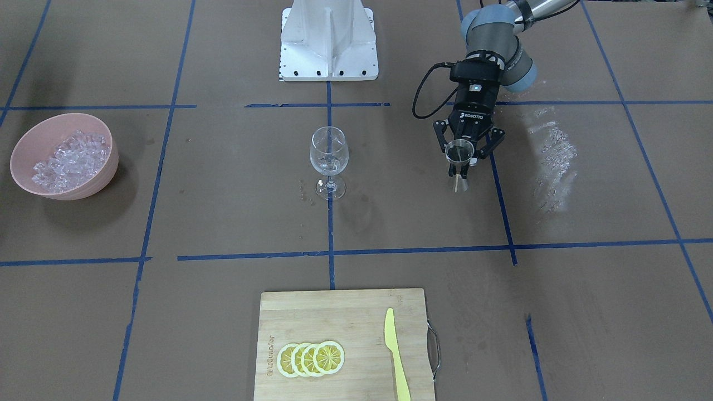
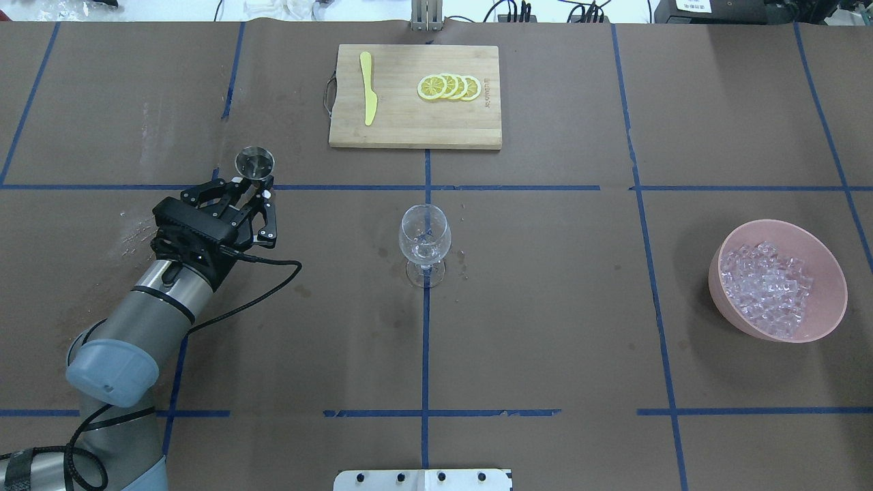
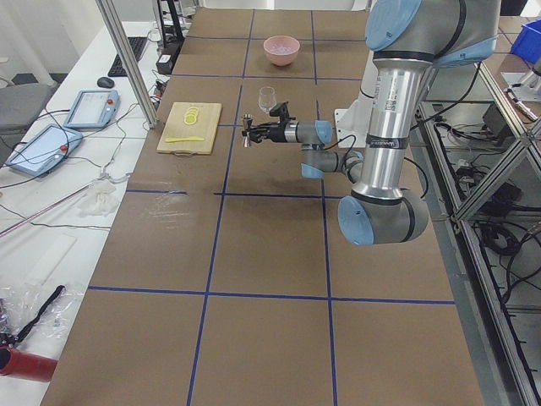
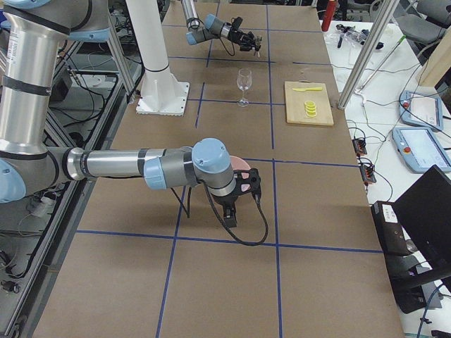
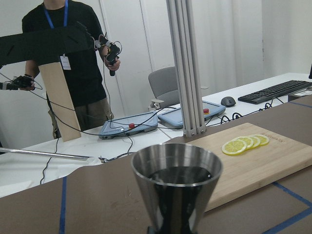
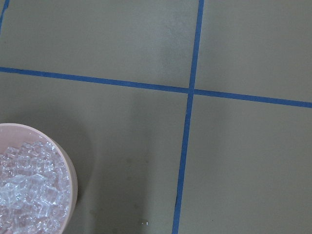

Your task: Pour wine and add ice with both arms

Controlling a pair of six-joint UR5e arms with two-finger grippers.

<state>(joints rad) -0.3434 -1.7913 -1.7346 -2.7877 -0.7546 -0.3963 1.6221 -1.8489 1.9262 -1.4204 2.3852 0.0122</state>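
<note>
A steel jigger (image 1: 460, 181) stands right of the empty-looking wine glass (image 1: 328, 150) in the front view. It shows in the left wrist view (image 5: 175, 190). My left gripper (image 1: 461, 161) lies level at the jigger, its jaws closed on its narrow middle. From overhead, the left gripper (image 2: 253, 185) sits just behind the jigger (image 2: 254, 162). Any wine is too faint to see. Ice (image 2: 767, 286) fills a pink bowl (image 2: 757, 327). My right gripper (image 4: 251, 184) hangs near the bowl (image 6: 68, 165); I cannot tell whether it is open or shut.
A wooden cutting board (image 1: 345, 317) with lemon slices (image 1: 311, 358) and a yellow knife (image 1: 396, 356) lies at the operators' edge. The white base (image 1: 328, 44) stands behind the glass. Wet streaks (image 1: 551, 156) mark the paper beside the left arm. A person (image 5: 73, 63) stands beyond the table.
</note>
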